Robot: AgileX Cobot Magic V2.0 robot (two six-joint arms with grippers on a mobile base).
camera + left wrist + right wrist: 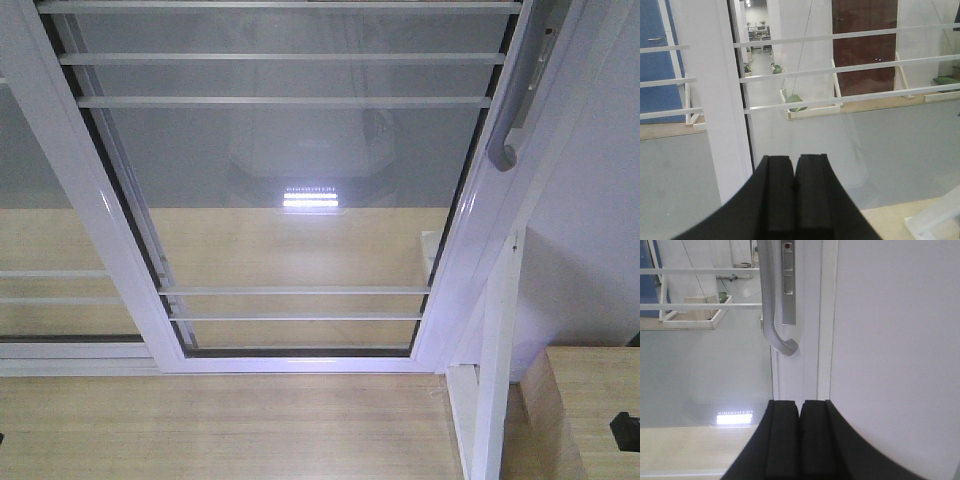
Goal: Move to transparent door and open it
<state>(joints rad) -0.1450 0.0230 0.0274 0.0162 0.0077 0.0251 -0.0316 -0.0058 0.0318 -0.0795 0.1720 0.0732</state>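
1. Left gripper (794,162), black, two flat pads: aimed level at barred glass, just right of a broad white frame upright (715,100); pads pressed together, nothing between them
2. Right gripper (800,405), black, two flat pads: aimed at the door's white handle-side stile, below the handle's hooked end and apart from it; pads closed flat against each other, gripping nothing
3. Transparent door (290,190), one: tall clear-glass panel in a white metal frame, straight ahead in the front view and filling most of it; bottom rail meets the pale wooden floor (200,425)
4. Thin white horizontal bars (290,58) on the door: five counted, three high, two low
5. Pull handle (515,90), one: curved silver-white J-shape on the door's right stile; one narrow silver lock plate (788,282) beside it
6. Second barred glass panel (40,250), one: left of the door
7. Bare white upright post (497,350), one: lower right, beside a plain white wall (895,340)
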